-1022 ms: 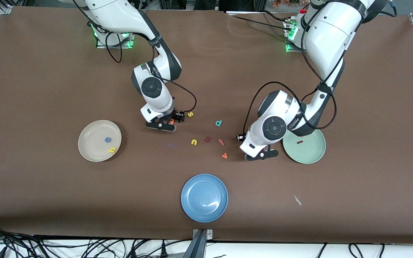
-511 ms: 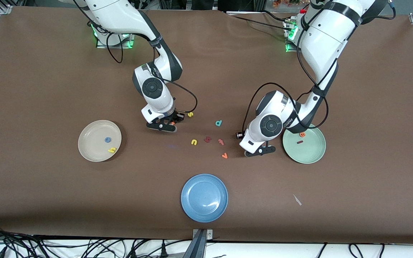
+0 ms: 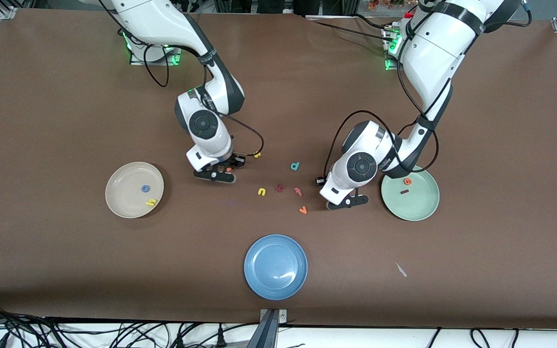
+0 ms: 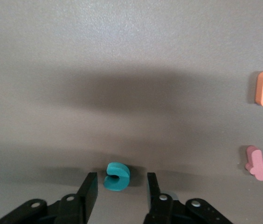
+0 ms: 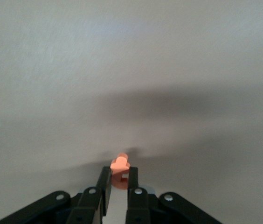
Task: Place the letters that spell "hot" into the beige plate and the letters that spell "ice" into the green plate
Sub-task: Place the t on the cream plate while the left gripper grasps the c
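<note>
Right gripper (image 5: pixel 118 183) clamps one orange "t" (image 5: pixel 120 164) low over the table (image 3: pixel 46 96). Left gripper (image 4: pixel 121 187) straddles one teal "c" (image 4: pixel 116 176), jaws apart, not touching. Beige plate (image 3: pixel 119 188): "o" (image 3: pixel 145 189), "h" (image 3: pixel 151 202). Green plate (image 3: pixel 423 205): "e" (image 3: pixel 407 181), "i" (image 3: pixel 404 192). Blue plate (image 3: pixel 275 267) has bare table around it.

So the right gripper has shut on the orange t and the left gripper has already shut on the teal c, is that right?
Partly. The right gripper has shut on the orange t, but the left wrist view shows the left gripper open, its fingers either side of the teal c.
</note>
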Controlling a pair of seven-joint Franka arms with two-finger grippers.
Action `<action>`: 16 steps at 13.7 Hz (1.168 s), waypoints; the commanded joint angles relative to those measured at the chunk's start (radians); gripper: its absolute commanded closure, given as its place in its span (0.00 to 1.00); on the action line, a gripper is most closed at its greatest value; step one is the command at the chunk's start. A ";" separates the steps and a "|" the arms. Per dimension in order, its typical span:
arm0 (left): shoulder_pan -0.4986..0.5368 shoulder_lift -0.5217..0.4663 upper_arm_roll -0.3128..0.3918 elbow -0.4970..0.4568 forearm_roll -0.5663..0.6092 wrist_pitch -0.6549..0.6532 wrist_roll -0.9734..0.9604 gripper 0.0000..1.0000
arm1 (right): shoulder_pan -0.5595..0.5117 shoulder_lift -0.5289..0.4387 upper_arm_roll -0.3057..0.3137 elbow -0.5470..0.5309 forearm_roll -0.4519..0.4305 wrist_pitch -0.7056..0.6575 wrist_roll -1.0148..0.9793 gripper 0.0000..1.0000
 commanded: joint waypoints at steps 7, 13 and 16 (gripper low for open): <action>-0.002 -0.005 0.001 -0.012 0.076 0.015 -0.022 0.76 | 0.002 -0.073 -0.290 -0.053 -0.012 -0.068 -0.636 1.00; 0.004 -0.019 0.003 0.000 0.088 0.005 -0.010 0.94 | -0.074 -0.039 -0.324 -0.061 0.011 -0.002 -0.787 0.01; 0.029 -0.066 0.003 0.006 0.106 -0.023 -0.007 0.93 | -0.054 -0.048 -0.260 -0.008 0.043 -0.085 -0.591 0.00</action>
